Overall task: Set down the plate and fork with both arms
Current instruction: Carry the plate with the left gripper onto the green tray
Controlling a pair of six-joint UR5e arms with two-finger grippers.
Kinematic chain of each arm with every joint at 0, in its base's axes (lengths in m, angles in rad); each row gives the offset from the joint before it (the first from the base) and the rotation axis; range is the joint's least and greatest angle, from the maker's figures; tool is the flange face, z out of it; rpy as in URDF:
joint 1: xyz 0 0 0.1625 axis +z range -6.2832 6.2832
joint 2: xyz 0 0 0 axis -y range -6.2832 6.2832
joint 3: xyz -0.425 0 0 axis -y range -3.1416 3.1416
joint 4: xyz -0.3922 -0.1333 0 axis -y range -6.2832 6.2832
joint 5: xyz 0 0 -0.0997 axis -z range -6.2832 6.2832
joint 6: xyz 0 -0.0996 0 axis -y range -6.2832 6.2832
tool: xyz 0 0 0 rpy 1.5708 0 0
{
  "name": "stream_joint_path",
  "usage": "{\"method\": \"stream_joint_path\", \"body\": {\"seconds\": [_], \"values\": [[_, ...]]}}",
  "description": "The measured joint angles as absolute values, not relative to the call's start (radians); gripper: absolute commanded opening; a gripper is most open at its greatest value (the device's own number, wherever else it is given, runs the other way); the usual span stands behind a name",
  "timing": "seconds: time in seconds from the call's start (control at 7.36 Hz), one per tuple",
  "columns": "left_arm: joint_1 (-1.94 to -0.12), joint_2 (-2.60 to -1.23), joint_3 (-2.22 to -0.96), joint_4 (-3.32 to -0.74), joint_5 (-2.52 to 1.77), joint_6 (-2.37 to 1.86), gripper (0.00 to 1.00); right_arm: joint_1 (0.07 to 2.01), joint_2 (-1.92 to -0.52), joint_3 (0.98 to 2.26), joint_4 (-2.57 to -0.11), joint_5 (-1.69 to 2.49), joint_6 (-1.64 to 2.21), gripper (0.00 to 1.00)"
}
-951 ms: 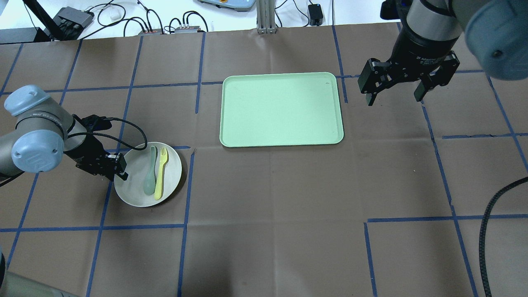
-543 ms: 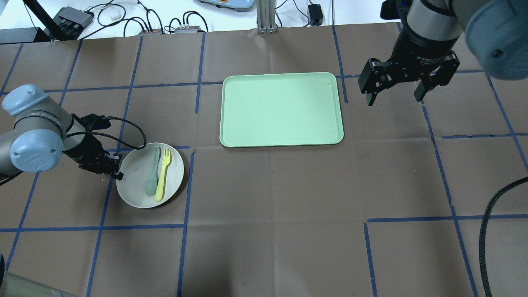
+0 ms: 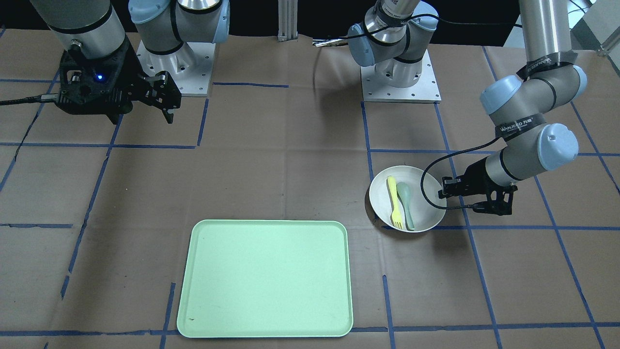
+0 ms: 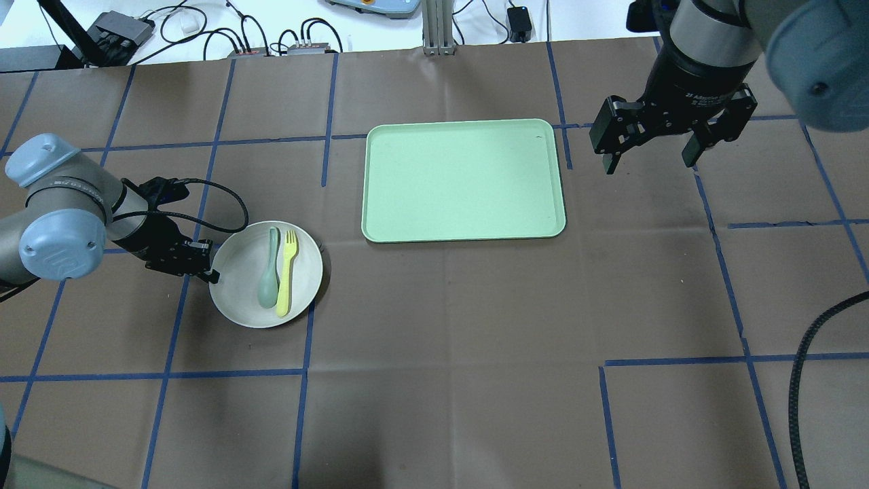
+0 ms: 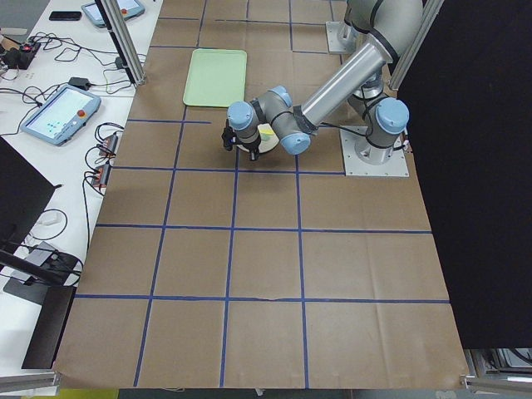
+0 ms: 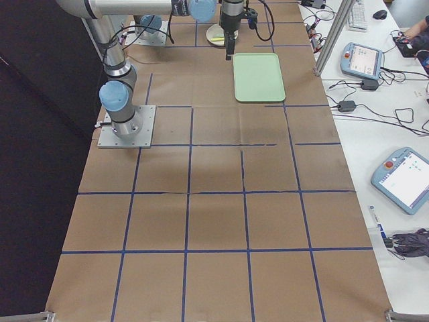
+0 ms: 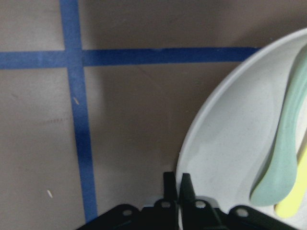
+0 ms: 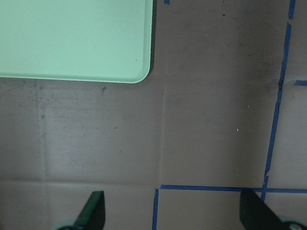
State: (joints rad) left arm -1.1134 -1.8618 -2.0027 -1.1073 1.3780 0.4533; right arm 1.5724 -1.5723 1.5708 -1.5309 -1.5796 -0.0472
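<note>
The off-white plate (image 4: 237,299) sits left of the tray, low at the paper; I cannot tell if it is lifted. The pale yellow fork (image 4: 286,275) lies in it beside a grey-green spoon (image 4: 268,275). My left gripper (image 4: 206,272) is shut on the plate's left rim; the left wrist view shows its fingers (image 7: 169,184) pinching the plate's rim (image 7: 225,143). The front view shows the plate (image 3: 428,206), the fork (image 3: 395,203) and the left gripper (image 3: 444,191). My right gripper (image 4: 650,163) hangs open and empty above the paper, right of the tray.
The pale green tray (image 4: 464,180) lies at the table's middle, also in the front view (image 3: 265,278) and with one corner in the right wrist view (image 8: 72,38). Brown paper with blue tape lines covers the table. A black cable (image 4: 801,380) loops at the right edge.
The left gripper has moved right and a little farther from the robot, toward the tray, taking the plate, fork and spoon with it. The right arm has not moved.
</note>
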Motion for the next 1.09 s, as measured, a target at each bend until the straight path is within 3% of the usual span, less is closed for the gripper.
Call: {"method": "stream_joint_path", "body": {"seconds": [0.54, 1.09], "values": [[-1.224, -1.87, -1.974, -1.106, 1.263, 0.267, 0.01, 1.572, -1.572, 1.571, -1.529, -1.58, -0.047, 1.0], [-1.421, -1.951, -1.819, -1.103, 1.247, 0.023, 0.0, 1.572, -1.572, 1.571, -1.529, -1.58, -0.047, 1.0]]}}
